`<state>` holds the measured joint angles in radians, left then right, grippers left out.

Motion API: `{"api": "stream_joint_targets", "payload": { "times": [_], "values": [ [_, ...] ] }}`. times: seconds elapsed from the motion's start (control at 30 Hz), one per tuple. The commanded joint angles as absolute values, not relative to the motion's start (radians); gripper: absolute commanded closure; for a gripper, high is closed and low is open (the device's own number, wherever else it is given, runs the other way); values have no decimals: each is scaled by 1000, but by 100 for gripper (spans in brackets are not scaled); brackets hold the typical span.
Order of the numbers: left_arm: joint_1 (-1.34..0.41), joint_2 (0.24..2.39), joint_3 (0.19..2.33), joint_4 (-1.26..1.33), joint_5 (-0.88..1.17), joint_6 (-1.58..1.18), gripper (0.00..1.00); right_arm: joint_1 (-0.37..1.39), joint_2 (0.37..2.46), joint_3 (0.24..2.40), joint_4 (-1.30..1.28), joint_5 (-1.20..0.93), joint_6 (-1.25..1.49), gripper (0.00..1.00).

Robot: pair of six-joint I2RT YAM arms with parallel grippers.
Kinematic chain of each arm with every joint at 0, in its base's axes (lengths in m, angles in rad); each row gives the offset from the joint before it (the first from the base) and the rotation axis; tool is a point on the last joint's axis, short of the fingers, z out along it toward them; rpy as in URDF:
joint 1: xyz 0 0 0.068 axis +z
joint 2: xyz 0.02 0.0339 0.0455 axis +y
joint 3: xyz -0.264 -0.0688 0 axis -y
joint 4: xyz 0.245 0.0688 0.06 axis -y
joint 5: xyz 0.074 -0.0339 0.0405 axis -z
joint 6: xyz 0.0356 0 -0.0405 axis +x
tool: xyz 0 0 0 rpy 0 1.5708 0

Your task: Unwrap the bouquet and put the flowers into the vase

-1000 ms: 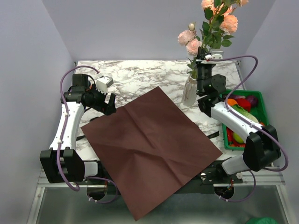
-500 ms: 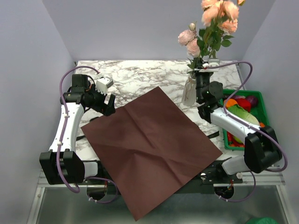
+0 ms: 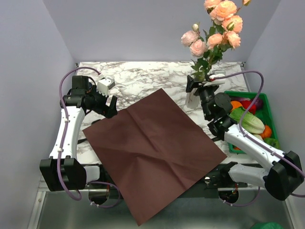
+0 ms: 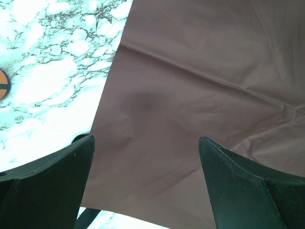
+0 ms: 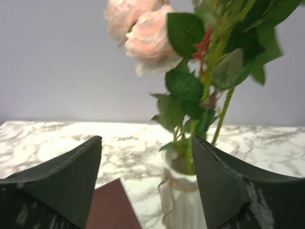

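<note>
The flowers (image 3: pixel 217 26), pink and peach roses on green stems, stand upright in the white vase (image 3: pixel 191 99) at the back right of the table. My right gripper (image 3: pixel 200 86) is open just in front of the vase and holds nothing. In the right wrist view the vase (image 5: pixel 183 202) and the stems (image 5: pixel 191 143) sit close to the right finger, between the spread fingers of the gripper (image 5: pixel 147 140). The dark red wrapping paper (image 3: pixel 152 145) lies flat and unfolded. My left gripper (image 3: pixel 110 106) hovers open over its left corner (image 4: pixel 190 95).
A green basket (image 3: pixel 245 93) of vegetables stands at the right edge, beside the right arm. The paper hangs over the table's near edge. Grey walls close in the back and both sides.
The right gripper has opened and let go of the stems, then dropped back toward me. The flowers now stand free in the vase. The left arm has not moved.
</note>
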<state>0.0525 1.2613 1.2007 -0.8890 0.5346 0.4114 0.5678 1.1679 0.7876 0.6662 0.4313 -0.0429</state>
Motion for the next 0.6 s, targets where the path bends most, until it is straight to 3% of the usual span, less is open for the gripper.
{"api": "stream_joint_targets", "payload": {
  "times": [0.0, 0.2, 0.57],
  "values": [
    [54, 1218, 1197, -896, 551, 382, 1, 626, 1117, 808, 332, 480, 81, 6],
    [55, 1190, 1148, -861, 520, 344, 1, 707, 1066, 825, -35, 462, 273, 0],
    [55, 1121, 1028, -813, 465, 313, 1, 793, 925, 769, -212, 334, 396, 0]
  ]
}}
